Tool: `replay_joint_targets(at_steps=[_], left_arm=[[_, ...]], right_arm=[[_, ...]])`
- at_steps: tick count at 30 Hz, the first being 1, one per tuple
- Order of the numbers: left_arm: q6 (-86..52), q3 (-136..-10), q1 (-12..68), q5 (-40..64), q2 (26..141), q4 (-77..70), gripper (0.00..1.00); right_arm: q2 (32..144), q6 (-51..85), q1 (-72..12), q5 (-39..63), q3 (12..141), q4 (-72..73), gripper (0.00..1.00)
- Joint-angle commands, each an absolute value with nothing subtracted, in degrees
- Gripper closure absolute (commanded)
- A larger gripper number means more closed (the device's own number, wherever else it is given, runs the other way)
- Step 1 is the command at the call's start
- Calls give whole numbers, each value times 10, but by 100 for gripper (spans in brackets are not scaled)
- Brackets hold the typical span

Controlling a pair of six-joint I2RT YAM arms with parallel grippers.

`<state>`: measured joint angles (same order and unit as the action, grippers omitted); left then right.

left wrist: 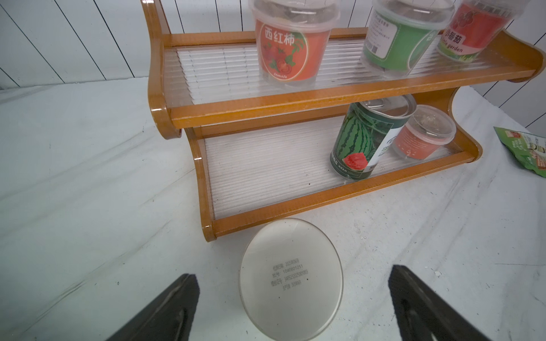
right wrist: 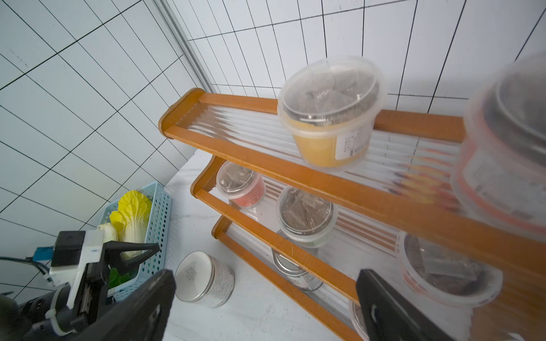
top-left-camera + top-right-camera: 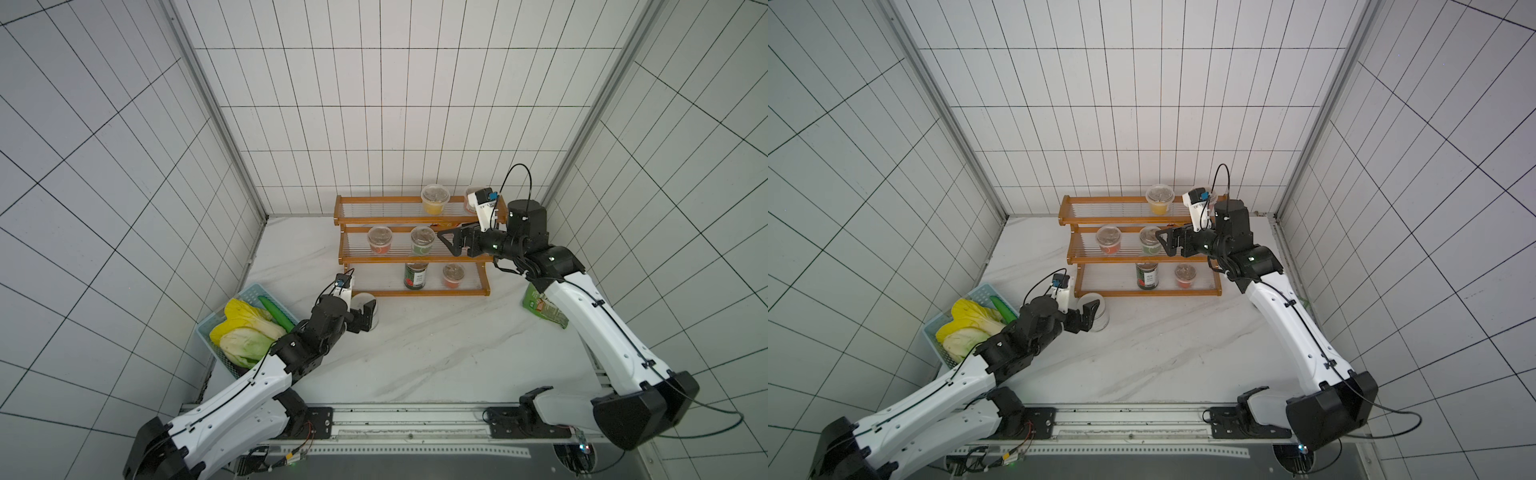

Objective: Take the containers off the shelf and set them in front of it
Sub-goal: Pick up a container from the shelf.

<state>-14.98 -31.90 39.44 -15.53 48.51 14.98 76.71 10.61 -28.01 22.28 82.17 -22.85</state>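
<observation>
The shelf point(image 3: 411, 218) point(image 1: 266, 112) stands at the back. Its top tier holds a yellow cup point(image 3: 435, 199) and a red cup point(image 2: 502, 147). On the middle tier are a red cup point(image 3: 379, 240), a green cup point(image 3: 422, 241) and another red cup point(image 1: 472, 29). The bottom tier carries the tin can point(image 3: 416, 276) and a red cup point(image 3: 453, 276). The white-lidded jar point(image 1: 291, 277) point(image 3: 365, 301) stands upright on the table before the shelf's left end. My left gripper point(image 1: 292, 271) point(image 3: 368, 316) is open, its fingers still short of the jar and apart from it. My right gripper point(image 3: 451, 241) point(image 2: 264, 274) hangs open and empty beside the green cup.
A light blue basket point(image 3: 249, 291) of cabbage and cucumber sits at the left wall. A green snack packet point(image 3: 540, 309) lies right of the shelf, partly under my right arm. Tiled walls close in behind and on both sides.
</observation>
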Motion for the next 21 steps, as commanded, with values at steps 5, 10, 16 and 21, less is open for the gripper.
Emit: replay_joint_targets(at_steps=[5,10,16,21], left_arm=[[-134,-375,389,-165,501,166,1],[-119,-396,379,-164,527,157,1],[-104,-408,362,-147,537,149,1],[-102,-406,356,-141,538,149,1]], right_arm=[[847,101,-315,96,922,-248,1],[892,84,-327,39,959,-255,1],[931,67,-330,9,989,-237,1],[959,51,-330,-8,1022,-228,1]])
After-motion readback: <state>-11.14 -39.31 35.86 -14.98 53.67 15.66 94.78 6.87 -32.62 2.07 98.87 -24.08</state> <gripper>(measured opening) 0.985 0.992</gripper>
